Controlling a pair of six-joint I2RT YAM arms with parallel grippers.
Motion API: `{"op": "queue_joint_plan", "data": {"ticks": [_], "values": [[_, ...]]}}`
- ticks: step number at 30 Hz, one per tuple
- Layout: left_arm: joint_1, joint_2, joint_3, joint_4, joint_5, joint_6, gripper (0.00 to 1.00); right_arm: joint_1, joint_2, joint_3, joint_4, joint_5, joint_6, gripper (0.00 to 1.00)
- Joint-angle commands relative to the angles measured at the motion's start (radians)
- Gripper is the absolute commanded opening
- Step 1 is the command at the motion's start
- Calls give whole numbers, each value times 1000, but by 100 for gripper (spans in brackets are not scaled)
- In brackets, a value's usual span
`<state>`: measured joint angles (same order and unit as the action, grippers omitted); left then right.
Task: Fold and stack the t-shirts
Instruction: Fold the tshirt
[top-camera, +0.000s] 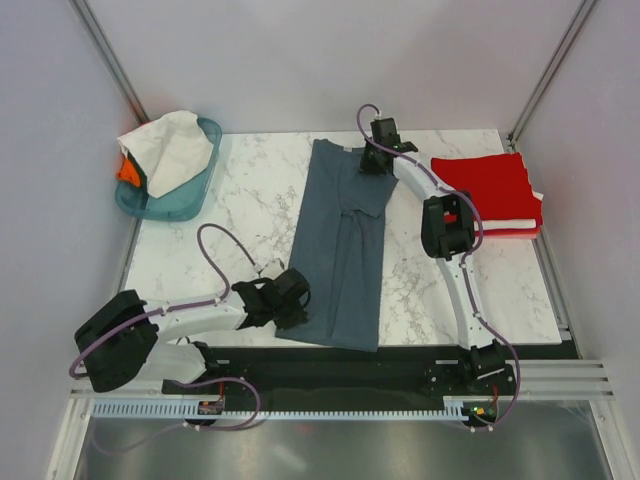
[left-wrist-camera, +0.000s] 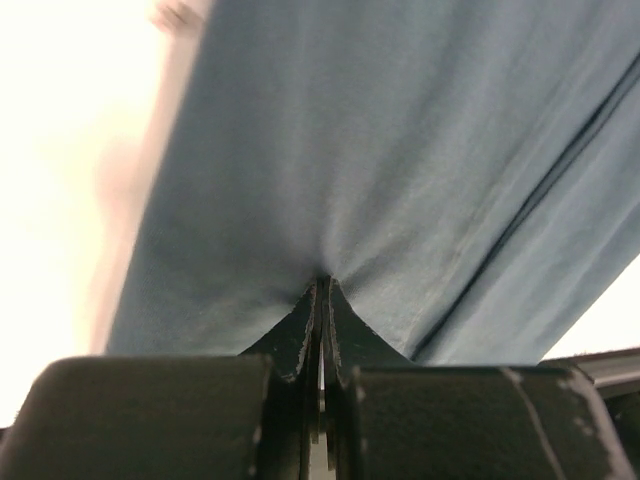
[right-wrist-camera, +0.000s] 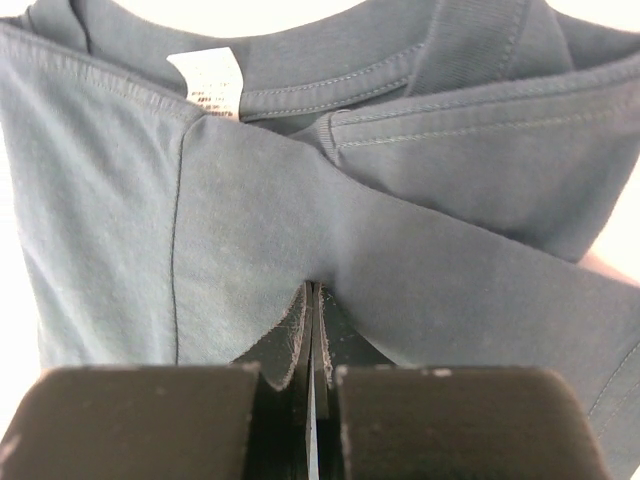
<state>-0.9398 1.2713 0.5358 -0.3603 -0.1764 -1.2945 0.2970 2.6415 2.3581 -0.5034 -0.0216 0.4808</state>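
Marble-top desk (top-camera: 250, 200) inside a plain grey-walled booth, seen from the overhead camera. A slate blue-grey t-shirt (top-camera: 340, 250) lies down the middle, already folded into a long narrow strip with the sleeves tucked in. The left tool (top-camera: 293, 300) sits at its near hem corner and the right tool (top-camera: 375, 158) at the far collar end. Off to the right there's a neatly folded red t-shirt (top-camera: 490, 185) with a white edge (top-camera: 532, 231) peeking out underneath, so that looks like the finished stack. Far left, a teal basket (top-camera: 150, 208) holds a crumpled white t-shirt (top-camera: 170, 150) and a bit of an orange t-shirt (top-camera: 127, 172), neither folded yet.

Left wrist view: the left tool (left-wrist-camera: 322, 288) is clamped tight on the blue-grey cloth (left-wrist-camera: 400, 150), with the fabric puckering right where the tips meet.

Right wrist view: the right tool (right-wrist-camera: 311, 292) is pinched shut on a fold of the same shirt just below the collar (right-wrist-camera: 300, 95), near the neck label (right-wrist-camera: 205, 75).

So roughly halfway, by the look of it. The blue-grey shirt probably needs a crosswise fold, far end to near end or the reverse, and then goes on the stack. After that, two shirts in the basket are left.
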Motion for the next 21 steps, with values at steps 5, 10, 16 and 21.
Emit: {"op": "queue_joint_plan", "data": {"ticks": [5, 10, 16, 21], "values": [[-142, 86, 88, -51, -66, -88, 2, 44, 81, 38, -38, -60, 41, 0], [-143, 51, 136, -52, -97, 12, 2, 51, 83, 55, 5, -104, 56, 0], [51, -27, 226, -54, 61, 228, 9, 53, -9, 47, 52, -147, 51, 17], [255, -16, 328, -65, 107, 414, 11, 51, -156, -6, 109, -184, 45, 45]]}}
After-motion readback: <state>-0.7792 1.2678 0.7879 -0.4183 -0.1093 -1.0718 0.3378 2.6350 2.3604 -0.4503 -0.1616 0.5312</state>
